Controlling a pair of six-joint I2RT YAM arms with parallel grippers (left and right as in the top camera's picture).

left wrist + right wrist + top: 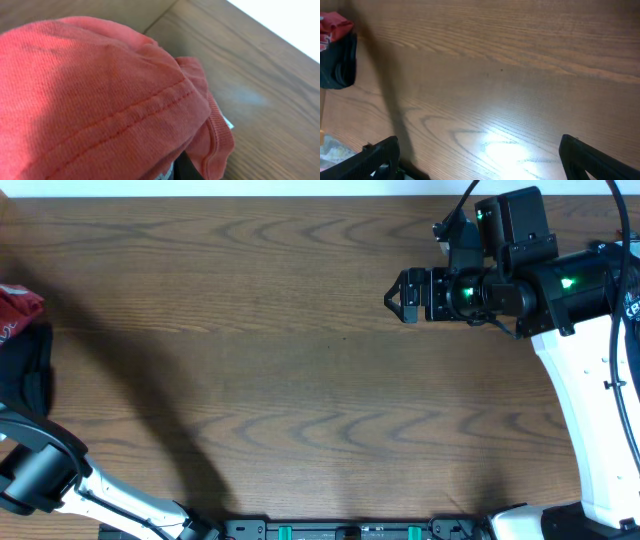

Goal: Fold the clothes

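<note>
Counter (300, 370) ctr: bare wood, open btwn arms.
Far L edge: red T-shirt (18, 305) + black garment (28, 370) bunched, touching.
Upper R: right end effector (392, 297) over counter, jaws wide.
Lower L corner: left arm (60, 480) blocks.

Robotics lab, I'd say: my cabled white arm (585, 420) rises from a rail (350, 531) edging this wood-grain surface (300, 360).

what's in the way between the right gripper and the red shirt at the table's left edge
Nothing visible. Only bare wooden table lies between the right gripper, jaws open, and the coral-red shirt. The black garment sits beside the shirt, not across the path.
</note>
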